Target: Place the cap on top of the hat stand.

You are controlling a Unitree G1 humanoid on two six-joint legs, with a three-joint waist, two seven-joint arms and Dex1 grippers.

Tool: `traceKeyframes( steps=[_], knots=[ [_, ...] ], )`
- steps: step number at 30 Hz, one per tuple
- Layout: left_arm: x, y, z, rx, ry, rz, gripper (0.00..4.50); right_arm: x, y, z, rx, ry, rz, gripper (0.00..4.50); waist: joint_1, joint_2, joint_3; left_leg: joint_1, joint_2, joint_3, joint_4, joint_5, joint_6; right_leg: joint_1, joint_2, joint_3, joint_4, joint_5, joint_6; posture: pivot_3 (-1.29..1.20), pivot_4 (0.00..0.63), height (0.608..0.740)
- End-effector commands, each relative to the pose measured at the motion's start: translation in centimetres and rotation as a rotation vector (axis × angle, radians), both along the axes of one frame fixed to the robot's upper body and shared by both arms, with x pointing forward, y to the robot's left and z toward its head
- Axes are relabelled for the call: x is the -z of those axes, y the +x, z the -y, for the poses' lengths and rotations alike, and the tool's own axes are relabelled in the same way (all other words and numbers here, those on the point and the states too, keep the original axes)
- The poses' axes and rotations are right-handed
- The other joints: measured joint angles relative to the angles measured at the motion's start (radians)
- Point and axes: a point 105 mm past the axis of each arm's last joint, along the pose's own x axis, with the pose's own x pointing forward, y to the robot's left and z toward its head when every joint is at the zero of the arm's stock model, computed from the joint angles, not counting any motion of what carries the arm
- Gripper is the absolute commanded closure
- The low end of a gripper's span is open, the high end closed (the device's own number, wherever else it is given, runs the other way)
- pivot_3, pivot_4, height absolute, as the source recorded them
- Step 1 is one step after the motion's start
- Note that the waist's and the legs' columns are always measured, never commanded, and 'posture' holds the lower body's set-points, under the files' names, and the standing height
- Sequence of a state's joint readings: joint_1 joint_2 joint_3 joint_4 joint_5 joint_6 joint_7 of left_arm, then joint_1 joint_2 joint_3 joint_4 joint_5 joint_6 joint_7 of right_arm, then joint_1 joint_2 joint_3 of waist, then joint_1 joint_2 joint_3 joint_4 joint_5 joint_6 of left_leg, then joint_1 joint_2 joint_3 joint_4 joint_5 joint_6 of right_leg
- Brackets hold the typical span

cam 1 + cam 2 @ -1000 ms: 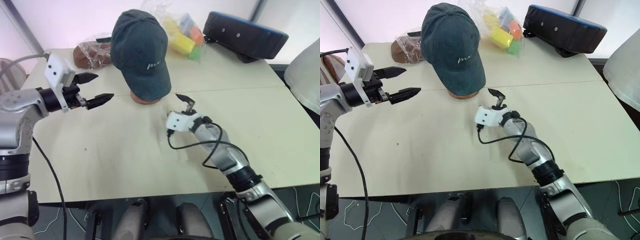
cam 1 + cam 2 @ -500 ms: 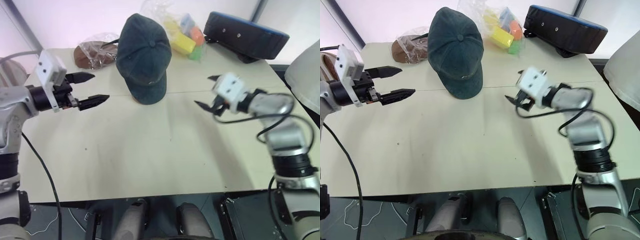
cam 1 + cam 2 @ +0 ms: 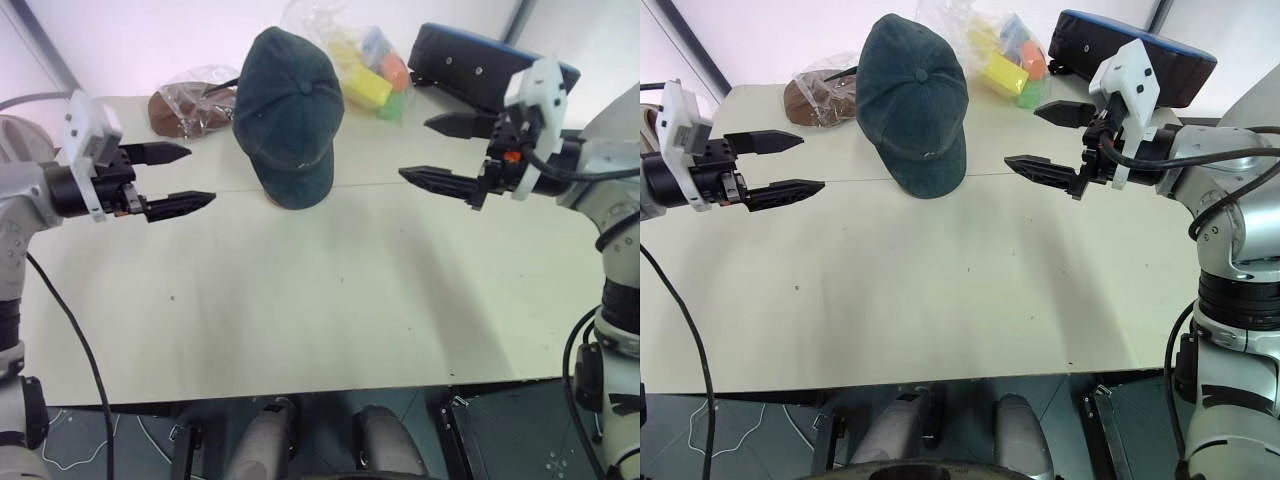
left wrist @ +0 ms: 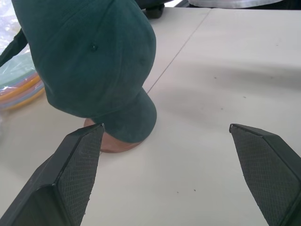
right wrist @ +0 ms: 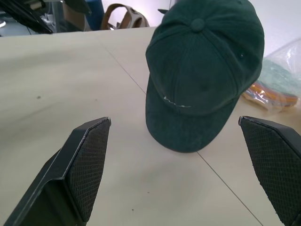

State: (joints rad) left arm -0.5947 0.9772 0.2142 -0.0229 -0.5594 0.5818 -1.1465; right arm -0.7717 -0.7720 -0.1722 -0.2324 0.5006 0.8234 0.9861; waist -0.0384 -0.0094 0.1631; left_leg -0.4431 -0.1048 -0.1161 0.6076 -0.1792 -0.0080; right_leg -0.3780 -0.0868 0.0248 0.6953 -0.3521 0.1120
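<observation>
The cap sits on the stand, whose round base shows under the brim, at the far middle of the table. The left gripper and right gripper hover on either side of it, both spread wide and holding nothing.

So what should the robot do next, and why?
Probably just pull both arms back. The cap already sits on the hat stand, hanging down over its base, and the left gripper and right gripper are open, clear of it.
</observation>
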Motion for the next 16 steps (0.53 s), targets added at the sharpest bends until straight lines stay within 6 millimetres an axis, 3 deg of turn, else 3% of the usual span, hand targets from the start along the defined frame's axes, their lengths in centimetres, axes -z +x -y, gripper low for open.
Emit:
traceKeyframes(
  steps=[1,16],
  knots=[
    [-1.62,-0.53,0.1,0.01,0.011,0.058,0.0,-1.64,-0.65,0.25,0.001,0.001,0.067,0.04,0.001,0.0,0.0,0.0,0.0,0.0,0.0,0.0,0.0,0.0,0.0,0.0,0.0,0.0,0.0,0.0,0.15,0.74],
    [-1.78,-0.43,0.15,0.013,0.017,0.079,0.0,-2.16,-0.51,0.75,0.012,-0.01,0.086,0.04,0.001,0.0,0.0,0.0,0.0,0.0,0.0,0.0,0.0,0.0,0.0,0.0,0.0,0.0,0.0,0.0,0.15,0.74]
  ],
)
